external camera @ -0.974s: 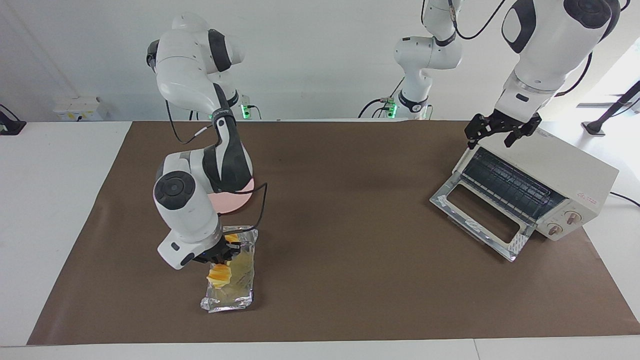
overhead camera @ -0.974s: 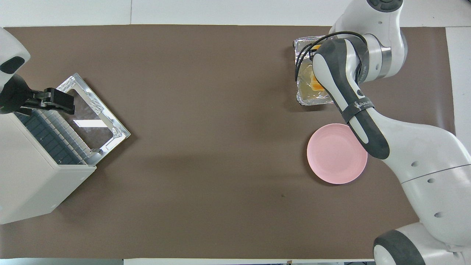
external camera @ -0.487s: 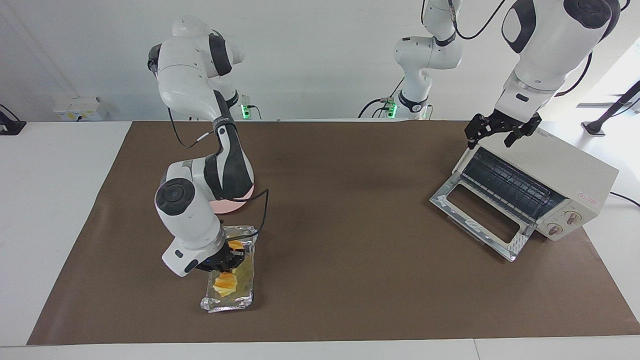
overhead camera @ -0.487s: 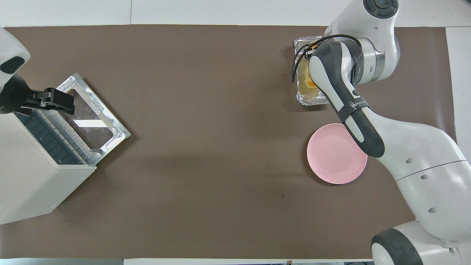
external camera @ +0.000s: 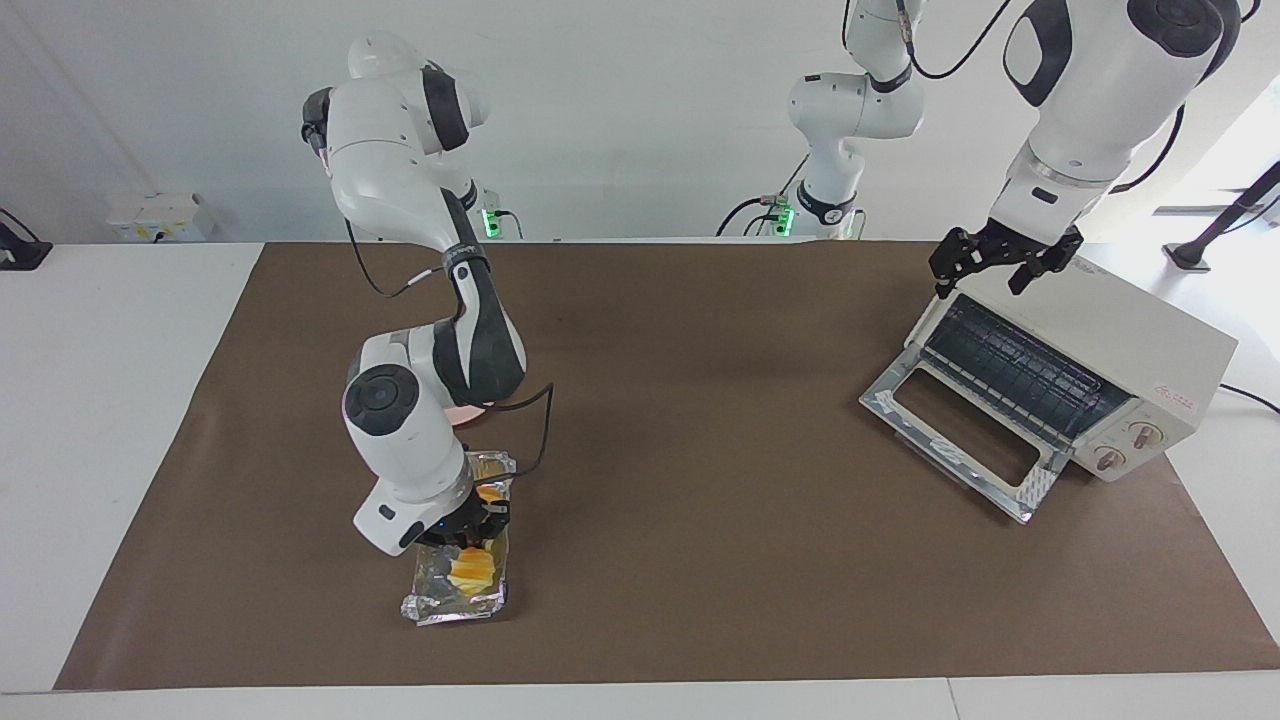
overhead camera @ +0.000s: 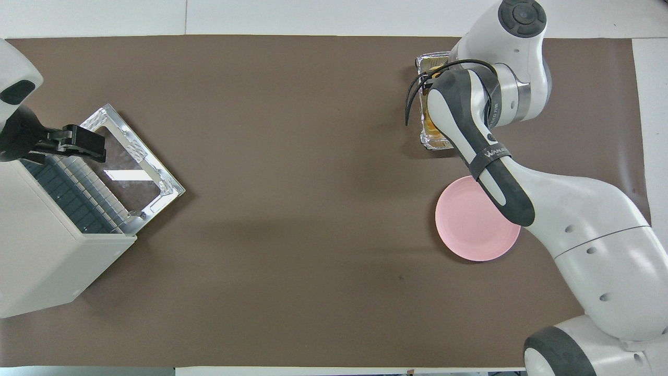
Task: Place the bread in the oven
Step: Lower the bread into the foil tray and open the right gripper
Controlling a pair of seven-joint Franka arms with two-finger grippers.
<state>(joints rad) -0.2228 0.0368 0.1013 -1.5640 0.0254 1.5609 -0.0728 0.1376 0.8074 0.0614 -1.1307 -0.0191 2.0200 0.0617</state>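
Note:
The yellow-orange bread [external camera: 468, 572] lies in a crinkled foil tray [external camera: 440, 605] toward the right arm's end of the table. My right gripper [external camera: 470, 525] is down in the tray, its fingers opening across the bread's middle. In the overhead view the arm hides this gripper, and only a sliver of bread [overhead camera: 429, 117] shows. The cream-white oven [external camera: 1130, 330] stands at the left arm's end with its glass door [external camera: 960, 430] dropped open and the rack showing. My left gripper [external camera: 985, 272] waits open over the oven's top front edge, and it also shows in the overhead view [overhead camera: 83, 146].
A round pink plate [overhead camera: 472, 224] lies nearer to the robots than the foil tray [overhead camera: 430, 141], partly under the right arm. A brown mat [external camera: 700, 500] covers the table between the tray and the oven [overhead camera: 36, 261].
My right gripper has shifted toward the left arm's end within the tray, and the bread has moved with it. The left arm has not moved.

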